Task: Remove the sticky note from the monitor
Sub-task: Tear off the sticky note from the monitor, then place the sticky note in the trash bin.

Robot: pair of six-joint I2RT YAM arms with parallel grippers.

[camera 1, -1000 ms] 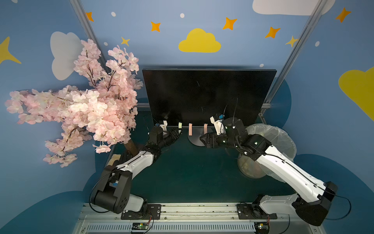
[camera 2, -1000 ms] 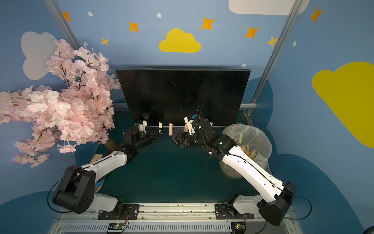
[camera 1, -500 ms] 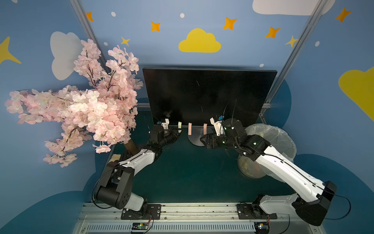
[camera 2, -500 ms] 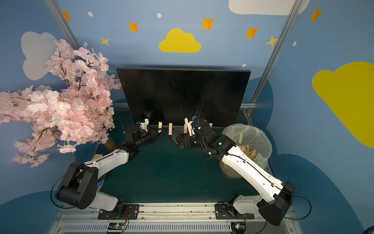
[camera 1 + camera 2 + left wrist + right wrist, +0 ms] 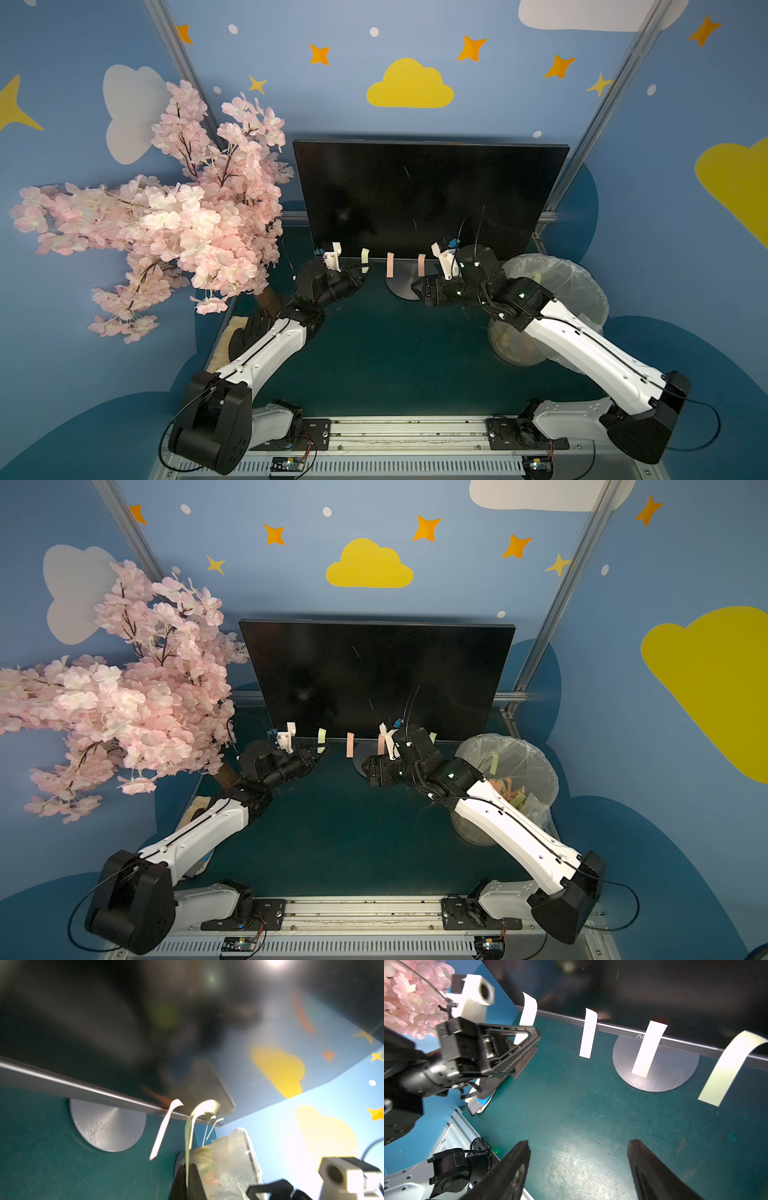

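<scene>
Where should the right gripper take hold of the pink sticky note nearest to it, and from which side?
Probably its free lower half: the pink sticky note is stuck to the monitor only at its top and hangs loose below the lower edge. The right gripper, open, could come from the front and below, one finger on each flat face.

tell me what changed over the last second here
The left hand closed its jaws on the pale green sticky note, the end one on that arm's side; a second ago they were open. The note has come off the lower edge of the monitor. The right hand stayed open and in place, and the pink notes have not moved.
</scene>
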